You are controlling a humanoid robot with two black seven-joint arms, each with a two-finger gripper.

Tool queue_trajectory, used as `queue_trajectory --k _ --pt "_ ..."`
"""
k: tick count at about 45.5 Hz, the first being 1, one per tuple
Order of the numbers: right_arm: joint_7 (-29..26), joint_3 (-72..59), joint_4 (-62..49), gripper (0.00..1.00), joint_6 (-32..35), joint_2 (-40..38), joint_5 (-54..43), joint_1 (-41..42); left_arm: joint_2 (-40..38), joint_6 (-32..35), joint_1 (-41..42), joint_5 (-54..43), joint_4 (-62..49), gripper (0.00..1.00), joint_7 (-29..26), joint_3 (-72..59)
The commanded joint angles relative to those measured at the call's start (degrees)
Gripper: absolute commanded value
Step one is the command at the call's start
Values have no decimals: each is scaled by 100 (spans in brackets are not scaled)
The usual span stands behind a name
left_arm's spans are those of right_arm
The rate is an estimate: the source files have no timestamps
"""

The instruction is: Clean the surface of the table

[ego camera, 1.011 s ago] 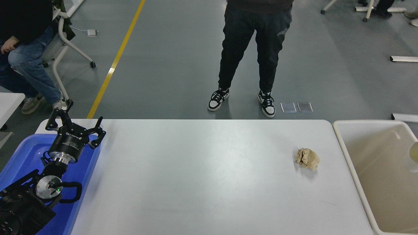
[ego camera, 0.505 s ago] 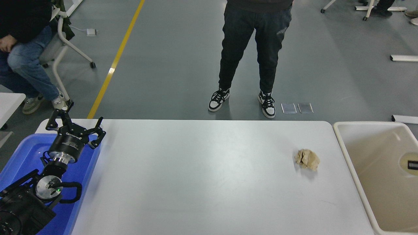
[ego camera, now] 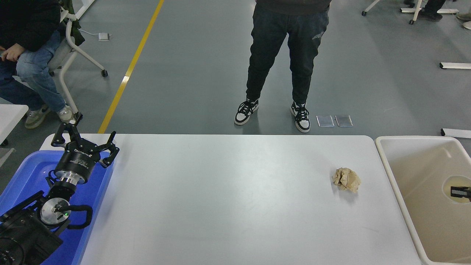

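The white table surface (ego camera: 235,198) fills the middle of the head view. A crumpled ball of brown paper (ego camera: 346,179) lies on it near the right end. My right gripper (ego camera: 460,191) shows only as a black tip at the right edge, over the beige bin (ego camera: 396,191). It is shut on the rim of a pale round cup-like thing (ego camera: 449,185), held above the bin's inside. My left gripper (ego camera: 84,139) is parked open and empty over the blue tub (ego camera: 25,173) at the lower left.
A person in dark trousers (ego camera: 287,55) stands just beyond the table's far edge. Another person (ego camera: 29,62) sits on a chair at the upper left. The bin adjoins the table's right end, the tub its left end.
The right gripper's tip and the pale round thing have moved leftward and slightly down into view over the beige bin. The paper ball and the left arm have not moved.
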Motion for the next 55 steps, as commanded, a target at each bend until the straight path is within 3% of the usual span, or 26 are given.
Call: queue_trajectory --k 1,9,10,13,14,19,55 --pt "-31 -8 -92 0 -33 40 5 -39 0 0 0 0 0 100 8 0" --pt "-57 10 -163 0 -33 40 14 -75 0 0 0 0 0 100 -1 0" --pt "-57 10 -163 4 -41 49 14 -83 0 0 0 0 0 100 -1 0" --pt "-57 71 -171 58 -103 49 31 -75 0 0 0 0 0 100 -1 0" --pt "-57 63 -171 69 -147 58 66 -83 0 0 0 0 0 100 8 0" --pt "-66 10 -171 87 -261 75 303 -83 0 0 0 0 0 100 -1 0" --pt "-57 54 -180 88 -367 58 928 -22 0 9 0 0 0 100 -1 0"
